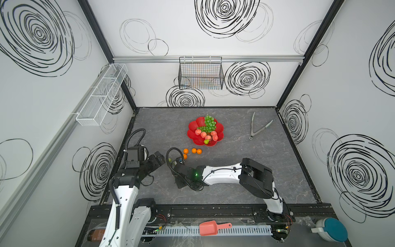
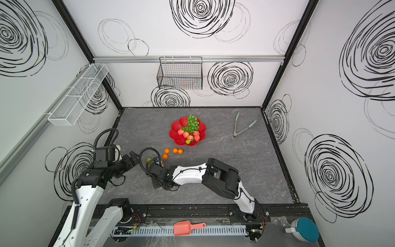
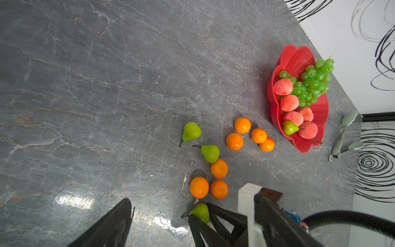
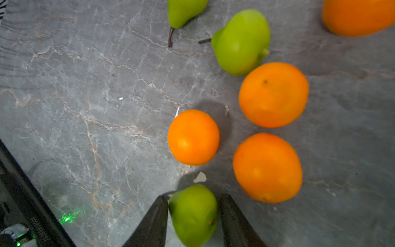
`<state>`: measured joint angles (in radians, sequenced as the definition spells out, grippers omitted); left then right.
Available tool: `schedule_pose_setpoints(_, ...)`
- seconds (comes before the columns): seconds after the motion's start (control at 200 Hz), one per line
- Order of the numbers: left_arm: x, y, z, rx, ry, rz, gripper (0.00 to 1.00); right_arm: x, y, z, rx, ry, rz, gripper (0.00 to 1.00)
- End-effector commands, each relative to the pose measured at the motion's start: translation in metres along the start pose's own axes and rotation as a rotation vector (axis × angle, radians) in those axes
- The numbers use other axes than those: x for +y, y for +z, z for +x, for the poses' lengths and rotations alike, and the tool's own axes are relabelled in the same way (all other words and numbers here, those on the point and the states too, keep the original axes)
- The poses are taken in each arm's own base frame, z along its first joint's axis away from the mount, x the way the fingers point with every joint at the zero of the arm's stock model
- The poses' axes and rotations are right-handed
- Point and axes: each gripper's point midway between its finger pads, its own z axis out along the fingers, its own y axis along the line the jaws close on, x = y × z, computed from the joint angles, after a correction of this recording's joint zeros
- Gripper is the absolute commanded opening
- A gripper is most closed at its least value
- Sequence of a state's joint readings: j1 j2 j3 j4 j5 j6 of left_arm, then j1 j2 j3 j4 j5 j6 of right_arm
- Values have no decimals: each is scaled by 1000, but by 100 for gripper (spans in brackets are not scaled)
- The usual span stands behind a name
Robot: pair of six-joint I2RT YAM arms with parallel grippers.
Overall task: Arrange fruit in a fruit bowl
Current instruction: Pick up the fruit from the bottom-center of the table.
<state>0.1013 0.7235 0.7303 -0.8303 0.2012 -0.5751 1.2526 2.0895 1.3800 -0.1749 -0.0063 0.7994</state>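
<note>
Now the right gripper (image 4: pixel 194 197) straddles a pear (image 4: pixel 193 216) on the near-left bench (image 4: pixel 85 107), jaws flanking it but grip uncertain, so it should pinch the belly squarely before lifting toward the bowl (image 1: pixel 193 126).

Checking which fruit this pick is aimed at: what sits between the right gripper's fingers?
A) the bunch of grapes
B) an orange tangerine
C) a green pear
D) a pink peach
C: in the right wrist view, a green pear sits between the two fingers of the right gripper, and the nearest tangerine lies clear of both.
</note>
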Motion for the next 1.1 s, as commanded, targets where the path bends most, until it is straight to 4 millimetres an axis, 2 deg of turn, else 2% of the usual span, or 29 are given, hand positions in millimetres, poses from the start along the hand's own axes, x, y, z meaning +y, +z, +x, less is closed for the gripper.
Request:
schedule_pose_setpoints(0.0, -2, 1, -5, -23, 11, 19, 96, -11, 7, 6, 22, -1, 43, 42)
schedule_pose_setpoints(0.305, -5, 3, -4, -24, 40, 40, 96, -10, -1, 5, 9, 10, 27, 38)
schedule_pose_setpoints(0.48, -12, 9, 2, -13, 42, 89, 96, -9, -15, 2, -12, 23, 0, 36)
schedule_pose_setpoints(0.785, -23, 12, 7, 5, 54, 134, 96, -26, -37, 3, -42, 55, 6, 35)
schedule_pose_setpoints(1.096, -42, 18, 22, 40, 83, 190, 96, -47, -57, 5, -66, 100, 17, 34)
